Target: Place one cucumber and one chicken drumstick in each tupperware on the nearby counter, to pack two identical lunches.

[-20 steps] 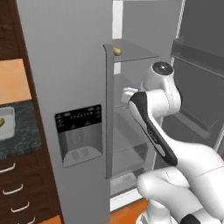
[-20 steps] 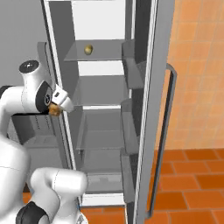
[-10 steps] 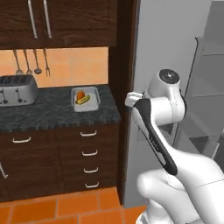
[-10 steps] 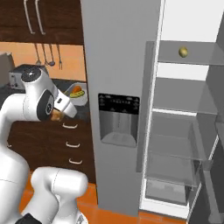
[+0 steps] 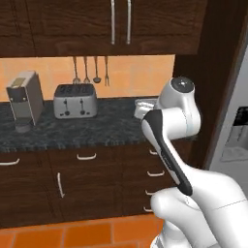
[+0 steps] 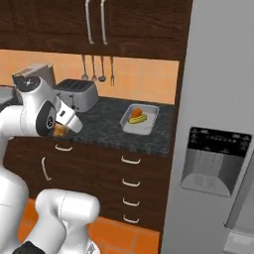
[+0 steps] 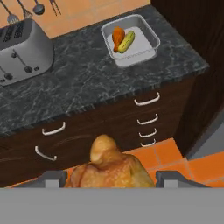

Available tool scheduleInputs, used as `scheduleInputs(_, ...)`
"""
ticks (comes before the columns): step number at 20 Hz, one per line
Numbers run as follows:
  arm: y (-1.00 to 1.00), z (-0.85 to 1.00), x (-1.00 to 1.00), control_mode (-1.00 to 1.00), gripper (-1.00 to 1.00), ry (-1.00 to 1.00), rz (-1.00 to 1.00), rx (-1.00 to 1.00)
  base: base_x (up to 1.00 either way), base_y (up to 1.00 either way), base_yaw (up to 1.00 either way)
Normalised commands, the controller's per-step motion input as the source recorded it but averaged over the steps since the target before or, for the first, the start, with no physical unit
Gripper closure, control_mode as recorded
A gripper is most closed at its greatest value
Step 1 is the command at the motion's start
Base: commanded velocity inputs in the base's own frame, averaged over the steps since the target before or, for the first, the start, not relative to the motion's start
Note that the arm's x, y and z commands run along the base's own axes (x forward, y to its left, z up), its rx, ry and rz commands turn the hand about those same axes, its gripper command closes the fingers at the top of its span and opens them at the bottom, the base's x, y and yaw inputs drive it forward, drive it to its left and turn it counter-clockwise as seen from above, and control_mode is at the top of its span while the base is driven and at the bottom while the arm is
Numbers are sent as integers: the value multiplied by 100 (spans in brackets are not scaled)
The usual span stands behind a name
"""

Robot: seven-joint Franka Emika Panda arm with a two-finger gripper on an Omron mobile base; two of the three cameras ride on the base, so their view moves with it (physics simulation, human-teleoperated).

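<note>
One translucent grey tupperware (image 7: 146, 37) stands on the speckled counter (image 7: 87, 83), near its right end by the fridge. In it lie an orange-brown chicken drumstick (image 7: 117, 36) and a yellow-green cucumber (image 7: 127, 41), side by side. The right base view shows that tupperware (image 6: 149, 111) with the same two pieces. My gripper (image 7: 109, 180) is shut on a second chicken drumstick (image 7: 107, 164), held out in front of the counter at about drawer height. In the right base view the gripper (image 6: 60, 130) hangs left of the tupperware. The left base view has the tupperware (image 5: 144, 103) half hidden behind my arm.
A silver toaster (image 6: 74, 94) and a coffee machine (image 5: 24, 99) stand on the counter to the left. Utensils hang on the orange wall. Dark drawers (image 7: 144, 113) run under the counter. The grey fridge (image 6: 218, 149) rises at the right.
The whole picture has swung from the open fridge to the counter, so the base has moved. The drumstick stays in my shut gripper.
</note>
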Motion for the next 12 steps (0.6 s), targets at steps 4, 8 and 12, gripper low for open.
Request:
scheduleInputs(4,0,0,0,100,100,0,0,0,66,100,2)
scheduleInputs(8,0,0,0,100,100,0,0,0,38,100,0)
scheduleInputs(12,0,0,0,100,100,0,0,0,23,100,0)
